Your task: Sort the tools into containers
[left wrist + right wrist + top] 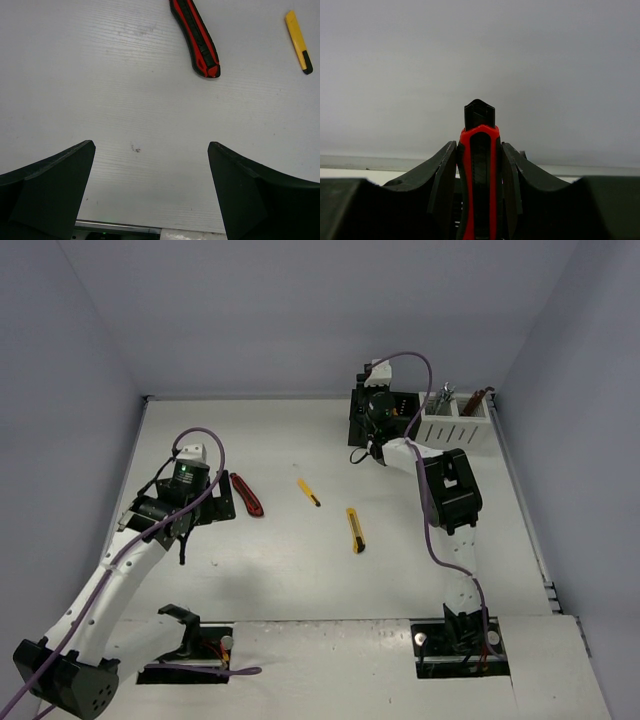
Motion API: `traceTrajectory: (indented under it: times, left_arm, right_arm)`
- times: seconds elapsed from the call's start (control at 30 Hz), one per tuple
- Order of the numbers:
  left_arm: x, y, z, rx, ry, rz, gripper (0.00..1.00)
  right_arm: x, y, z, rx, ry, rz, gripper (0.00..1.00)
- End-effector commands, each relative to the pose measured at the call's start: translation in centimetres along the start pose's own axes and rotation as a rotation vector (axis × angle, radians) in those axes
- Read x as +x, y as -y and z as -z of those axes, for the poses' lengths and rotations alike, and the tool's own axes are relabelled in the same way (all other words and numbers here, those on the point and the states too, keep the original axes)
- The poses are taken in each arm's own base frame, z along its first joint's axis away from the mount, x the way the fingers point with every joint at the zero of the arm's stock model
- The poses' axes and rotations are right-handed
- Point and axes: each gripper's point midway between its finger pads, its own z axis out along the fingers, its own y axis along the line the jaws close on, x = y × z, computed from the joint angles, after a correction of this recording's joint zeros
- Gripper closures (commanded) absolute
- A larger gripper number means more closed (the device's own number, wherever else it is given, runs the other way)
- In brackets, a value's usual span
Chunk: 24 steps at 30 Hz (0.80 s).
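Observation:
My right gripper [479, 146] is shut on a red-black utility knife [480, 170], held level with its tip toward the back wall. In the top view this gripper [378, 423] is over the black box [357, 428] at the back. The white box [455, 426] beside it holds silver wrenches and orange-handled screwdrivers. My left gripper [151, 146] is open and empty over bare table, at the left in the top view [212, 508]. Another red-black knife [196, 37] lies just right of it [248, 494]. Two yellow knives [309, 492] [356, 530] lie mid-table; one shows in the left wrist view [299, 42].
Grey walls close the table at the back and both sides. The right arm's elbow [452, 490] hangs over the right half of the table. The arm bases and cables sit at the near edge.

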Motion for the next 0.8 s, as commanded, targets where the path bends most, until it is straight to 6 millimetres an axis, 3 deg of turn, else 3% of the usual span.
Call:
traceTrajectory:
  times: [0.0, 0.5, 0.77]
  left_arm:
    - [-1.2, 0.2, 0.5, 0.020, 0.044, -0.002, 0.06]
    - [-0.7, 0.0, 0.6, 0.023, 0.044, -0.003, 0.06]
    - [-0.4, 0.2, 0.6, 0.032, 0.039, 0.012, 0.06]
  right_arm:
    - [-6.8, 1.0, -0.4, 0.050, 0.207, -0.063, 0.94]
    - [-1.7, 0.7, -0.1, 0.050, 0.116, -0.035, 0.89]
    - [-1.9, 0.4, 0.5, 0.045, 0.113, -0.062, 0.64]
